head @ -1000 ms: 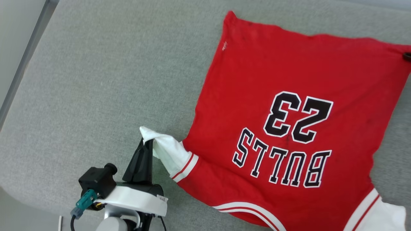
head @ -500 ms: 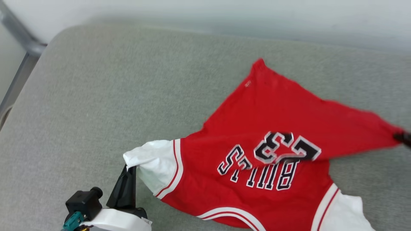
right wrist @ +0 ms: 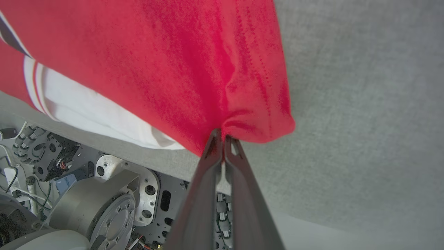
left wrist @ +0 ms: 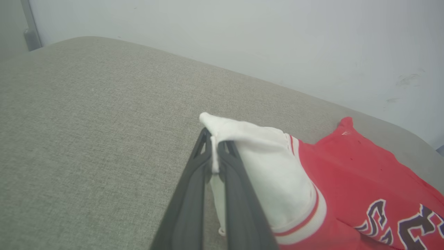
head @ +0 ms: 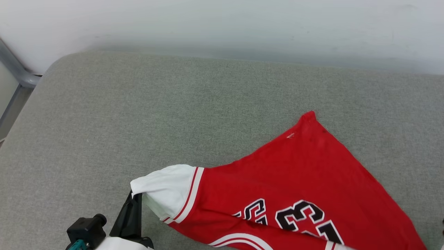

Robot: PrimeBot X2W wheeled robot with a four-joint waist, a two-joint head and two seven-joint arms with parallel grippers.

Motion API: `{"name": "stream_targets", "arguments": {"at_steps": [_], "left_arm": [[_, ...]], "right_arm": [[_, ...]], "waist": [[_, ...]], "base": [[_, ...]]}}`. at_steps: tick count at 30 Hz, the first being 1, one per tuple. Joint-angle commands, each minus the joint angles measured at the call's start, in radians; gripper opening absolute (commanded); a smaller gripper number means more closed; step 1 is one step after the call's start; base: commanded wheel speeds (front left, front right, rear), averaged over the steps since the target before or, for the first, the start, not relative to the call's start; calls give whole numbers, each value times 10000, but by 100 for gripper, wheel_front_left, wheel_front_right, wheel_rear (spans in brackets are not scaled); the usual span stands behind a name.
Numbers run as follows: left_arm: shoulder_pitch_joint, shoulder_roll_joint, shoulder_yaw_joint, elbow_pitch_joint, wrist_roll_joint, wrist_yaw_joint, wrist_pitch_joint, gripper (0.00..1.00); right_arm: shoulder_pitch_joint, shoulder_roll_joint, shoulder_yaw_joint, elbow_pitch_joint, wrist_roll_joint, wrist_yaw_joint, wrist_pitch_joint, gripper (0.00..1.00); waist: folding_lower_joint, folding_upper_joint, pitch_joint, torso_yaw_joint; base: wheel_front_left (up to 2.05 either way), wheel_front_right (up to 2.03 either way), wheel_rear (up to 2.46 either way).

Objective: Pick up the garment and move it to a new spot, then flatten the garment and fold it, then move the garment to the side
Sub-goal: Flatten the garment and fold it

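Head view: garment point(head: 295, 180) lay partly lifted at grey cushion's point(head: 138, 114) near edge.
We found left gripper point(left wrist: 214, 156) pinching its white sleeve, right gripper point(right wrist: 222, 137) pinching a red corner; we judged the cloth light, limp, best held by corners.

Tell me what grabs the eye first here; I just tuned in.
The red garment, black 23 print showing, sprawls across the lower right of the grey cushion in the head view. The left gripper is shut on its white sleeve; the right gripper pinches a red corner.
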Motion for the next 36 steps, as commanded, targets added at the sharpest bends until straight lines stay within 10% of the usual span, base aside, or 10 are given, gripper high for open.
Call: {"name": "stream_targets", "arguments": {"at_steps": [1,8,10,11,12,26,36], "left_arm": [[116,25,29,-30,-36,28,33,0],[126,110,17,-45,-56,99,62,0],[144,124,0,-61,-44,117,79,0],[152,136,-2,-73,-44,128,83,0],[156,144,-2,-83,-47,137,84,0],[-62,203,-196,-347,14,164,154,0],[-593,18,-578,-310,115,11,70,0]], "right_arm": [[338,257,-64,22,-83,-11,64,0],[1330,1124,128,338,-480,-11,50,0],[1333,1269,98,362,-506,-11,-175,32],[1240,1371,19,316,-471,-11,-331,94],[1097,1446,-90,250,-434,-11,-486,100],[-1619,1233,-987,-1926,-578,-9,-1737,100],[-4676,538,805,-1339,-1158,-11,-667,100]], "waist": [[1,-1,-12,1],[1,-1,-44,-8],[1,-1,-51,-20],[1,-1,-62,-37],[1,-1,-71,-57],[1,-1,-16,151],[1,-1,505,775]], "base": [[0,0,0],[0,0,0],[0,0,0],[0,0,0],[0,0,0],[0,0,0],[0,0,0]]}}
